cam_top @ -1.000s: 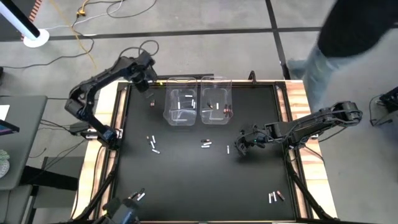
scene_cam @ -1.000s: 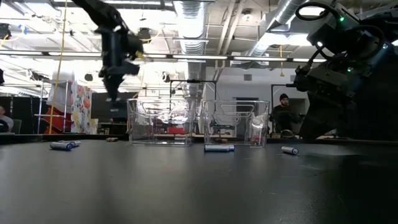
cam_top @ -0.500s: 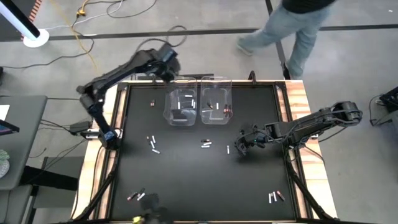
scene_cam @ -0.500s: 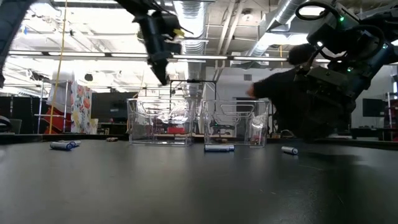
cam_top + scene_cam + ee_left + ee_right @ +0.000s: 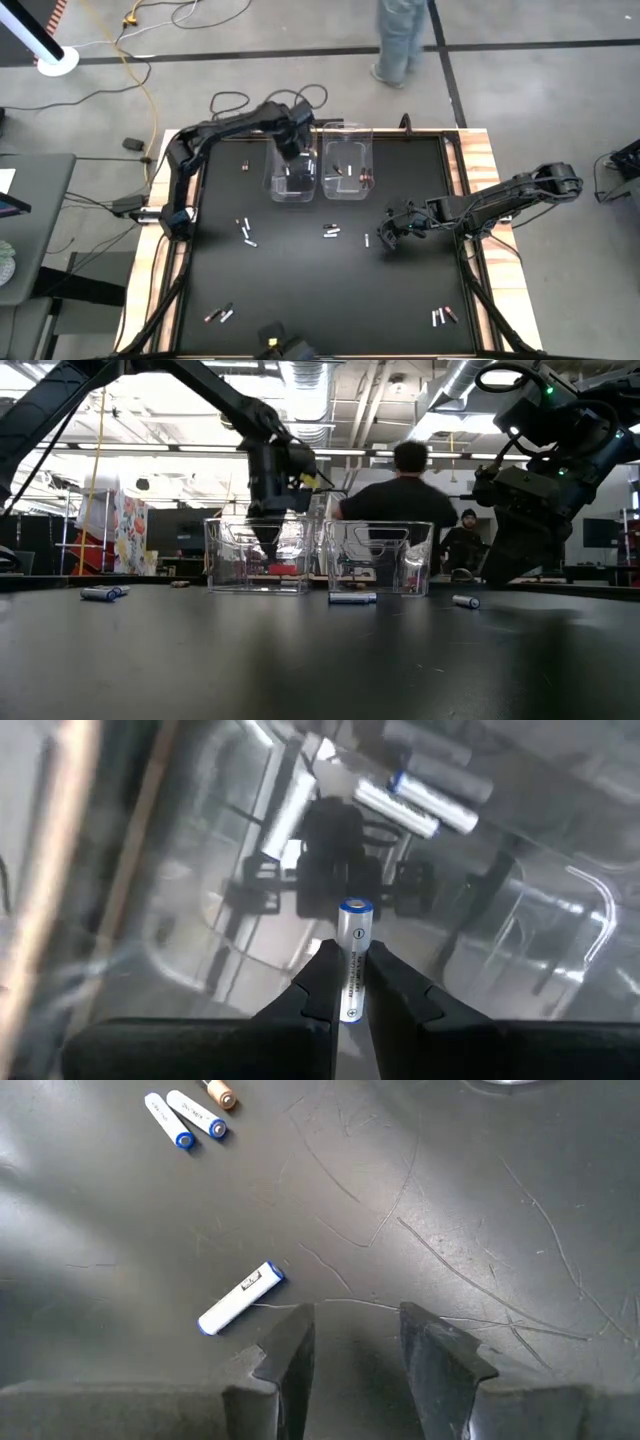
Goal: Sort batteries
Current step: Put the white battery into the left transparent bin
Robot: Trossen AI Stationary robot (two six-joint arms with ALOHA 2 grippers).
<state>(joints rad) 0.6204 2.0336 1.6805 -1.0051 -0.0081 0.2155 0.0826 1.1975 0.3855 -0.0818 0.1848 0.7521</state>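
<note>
Left arm extended across the far side, its tool (image 5: 289,152) pointing down, fingers (image 5: 325,982) closed tight. Right arm reaching inward, its tool (image 5: 387,238) held low, fingers (image 5: 285,1355) parted.

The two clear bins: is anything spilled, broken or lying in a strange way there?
Nothing stands out. Both clear bins stand upright, side by side, with batteries inside. The left end effector holds a white battery over the left bin. Loose batteries lie scattered on the table, unsorted.
</note>
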